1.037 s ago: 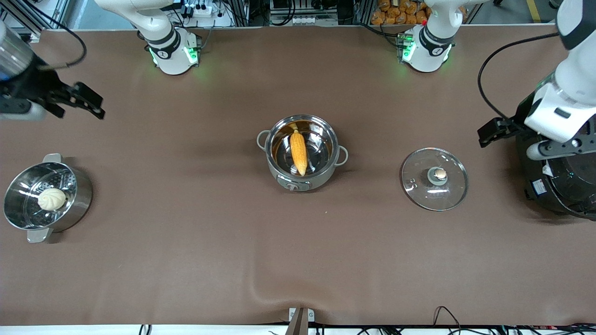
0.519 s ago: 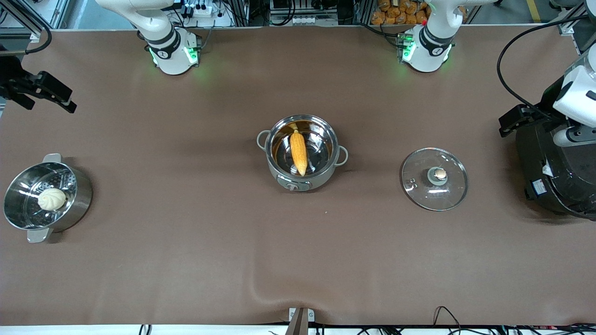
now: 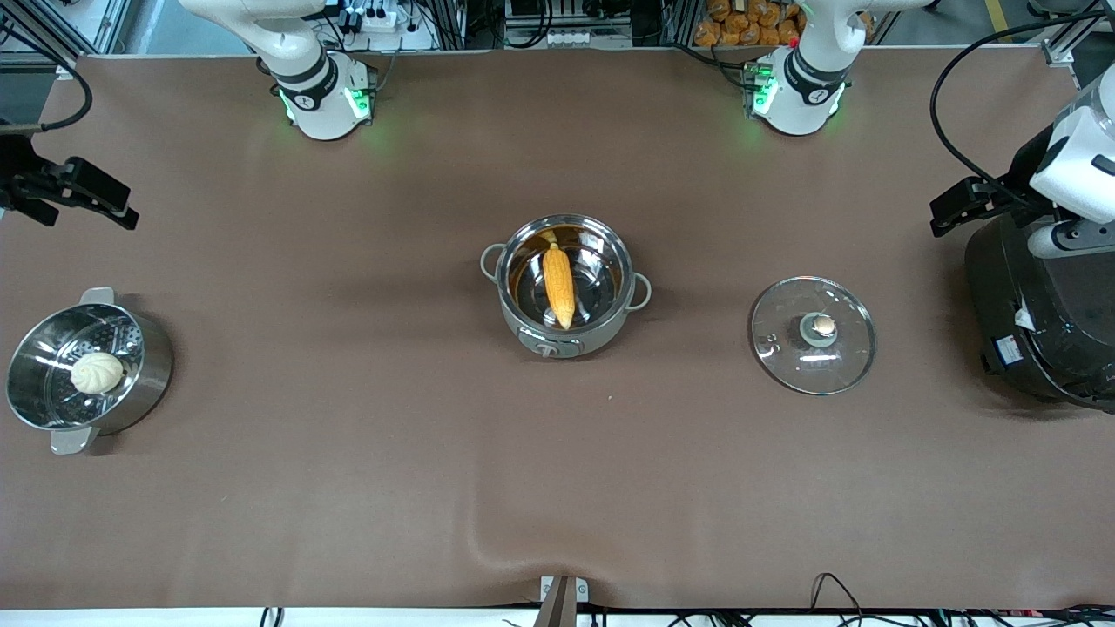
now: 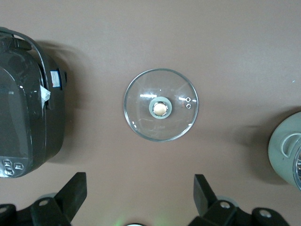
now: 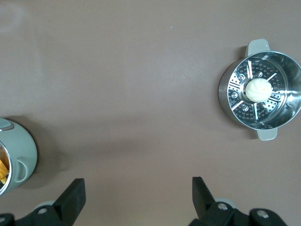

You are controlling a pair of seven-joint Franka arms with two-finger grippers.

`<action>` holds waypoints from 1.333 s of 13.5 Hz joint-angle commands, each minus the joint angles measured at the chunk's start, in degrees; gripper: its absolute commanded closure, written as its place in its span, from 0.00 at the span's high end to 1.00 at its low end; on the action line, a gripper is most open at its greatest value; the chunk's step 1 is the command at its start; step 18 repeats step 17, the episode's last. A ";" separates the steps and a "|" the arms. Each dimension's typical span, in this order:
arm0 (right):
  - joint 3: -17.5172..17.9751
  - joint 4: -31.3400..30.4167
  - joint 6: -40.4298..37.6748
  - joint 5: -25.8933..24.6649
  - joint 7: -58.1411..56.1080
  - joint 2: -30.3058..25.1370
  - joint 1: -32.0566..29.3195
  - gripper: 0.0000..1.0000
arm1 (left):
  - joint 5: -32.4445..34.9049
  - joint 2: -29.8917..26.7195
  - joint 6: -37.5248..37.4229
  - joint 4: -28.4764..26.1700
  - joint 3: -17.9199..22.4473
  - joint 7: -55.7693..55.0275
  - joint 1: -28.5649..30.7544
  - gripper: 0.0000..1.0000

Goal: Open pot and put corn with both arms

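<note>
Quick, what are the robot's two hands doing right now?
Left gripper: open, holding nothing, up over the glass lid.
Right gripper: open, holding nothing, over bare table.

corn in pot | lid beside, on table

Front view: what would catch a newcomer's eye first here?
The corn lies inside the open pot at mid-table. The glass lid lies flat on the table beside the pot, toward the left arm's end. The left gripper and right gripper hang open and empty at the table's two ends.
</note>
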 commanded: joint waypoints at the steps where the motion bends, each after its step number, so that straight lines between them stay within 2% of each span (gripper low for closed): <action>1: 0.76 2.63 -0.89 -0.41 -1.72 2.46 -1.38 1.00 | -1.29 -2.84 -1.23 -0.82 0.49 1.04 -0.16 1.00; 7: 0.67 2.72 -0.98 -1.20 -5.32 2.38 -1.29 1.00 | -1.47 -2.75 -1.31 -0.12 0.49 1.40 -0.33 1.00; 18: 0.76 2.63 -0.72 -0.06 -5.15 2.38 -2.26 1.00 | -2.87 -2.67 -1.40 0.06 0.58 1.13 -0.51 1.00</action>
